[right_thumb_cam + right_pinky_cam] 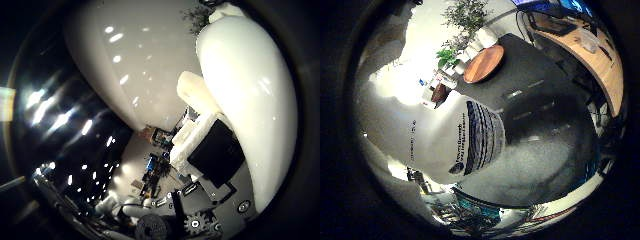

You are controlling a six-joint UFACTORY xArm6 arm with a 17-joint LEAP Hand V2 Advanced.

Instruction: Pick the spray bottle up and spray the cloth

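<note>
The white plastic spray bottle (432, 137) fills much of the little finger side palm view, lying right against the palm. Its body carries a band of dark blue stripes and a few lines of small print. Beyond the bottle lies the bare dark tabletop (535, 75) with a grey sheen — the white cloth lies farther back, by a brown pot, though whether the bottle touches any cloth cannot be told.

Farther across the dark tabletop rests a round wooden tray (484, 63) of reddish brown. Beside it stand several small white pots with green leafy plants (465, 20), and past the table runs a curved light-wood desk (600, 60) with screens on it.

In the thumb side palm view the glossy white wall of the bottle takes up a large part of the frame, speckled with bright reflections of lamps. The robot's right hand (210, 145) shows as white and black parts — one smooth white finger (250, 100) arcs alongside the bottle's wall, and a black block with white casing sits just beneath it. The fingers appear curled around the bottle, grasping it closely. Geared parts of the hand show at the view's edge.
</note>
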